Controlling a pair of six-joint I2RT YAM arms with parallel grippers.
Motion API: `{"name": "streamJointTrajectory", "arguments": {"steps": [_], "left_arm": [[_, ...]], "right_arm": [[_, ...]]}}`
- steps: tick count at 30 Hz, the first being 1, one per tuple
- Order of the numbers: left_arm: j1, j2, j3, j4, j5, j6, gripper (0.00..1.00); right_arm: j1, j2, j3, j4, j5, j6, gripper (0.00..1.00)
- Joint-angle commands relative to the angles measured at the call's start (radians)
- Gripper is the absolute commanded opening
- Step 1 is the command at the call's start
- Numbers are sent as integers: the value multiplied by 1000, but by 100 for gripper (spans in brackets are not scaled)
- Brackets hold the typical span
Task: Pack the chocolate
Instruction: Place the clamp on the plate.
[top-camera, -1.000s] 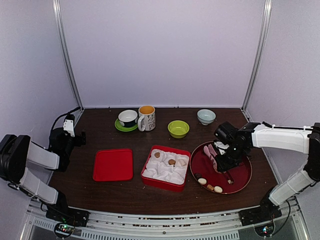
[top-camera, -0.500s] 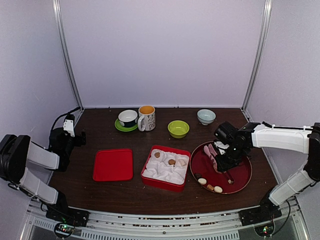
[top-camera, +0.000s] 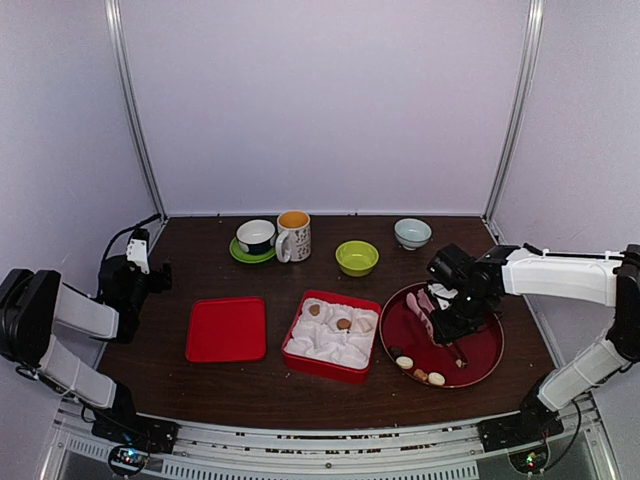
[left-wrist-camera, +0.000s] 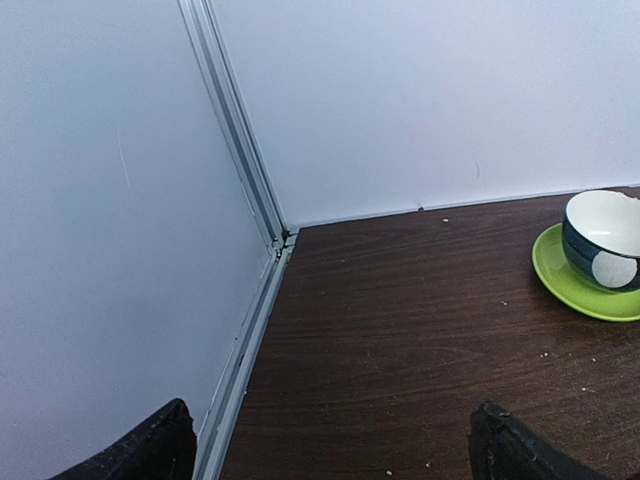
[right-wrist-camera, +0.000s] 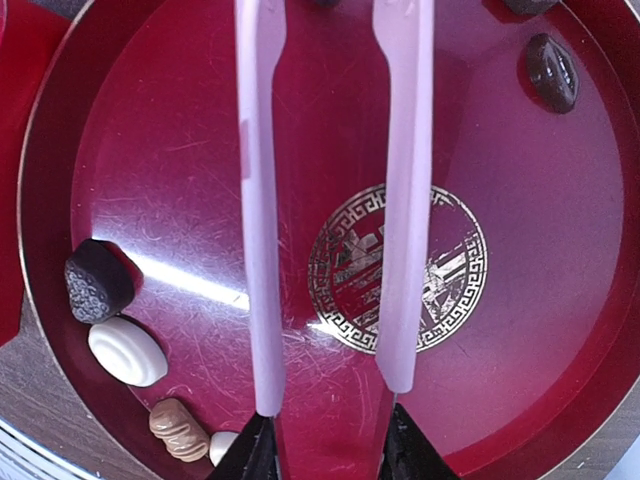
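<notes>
- In the red box (top-camera: 300, 362) I see a few pieces of chocolate (top-camera: 343, 323), brown and tan, sitting in white paper liners.
- More lie on the round red plate (right-wrist-camera: 180, 180): a dark ridged piece, a white oval and a tan one by its left rim, and a dark oval at far right.
- My left gripper (left-wrist-camera: 330, 455) hangs wide open, well above the bench (left-wrist-camera: 400, 330) near its left edge.
- My right gripper (right-wrist-camera: 325, 455) is clamped on the pink tongs (right-wrist-camera: 258, 200), whose arms are apart above the plate.
</notes>
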Motion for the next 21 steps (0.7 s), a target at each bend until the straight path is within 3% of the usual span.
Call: {"name": "streamJointTrajectory", "arguments": {"steps": [1,15,21], "left_arm": [[9,5,11,57,8,-4,98],[10,5,11,57,8,-5,98],[10,6,11,58,8,-4,98]], "right_arm": [[9,22,20,17,17,-5,37],[9,117,79,50,50,-19,42],[13,76,54,74,81,2,64]]}}
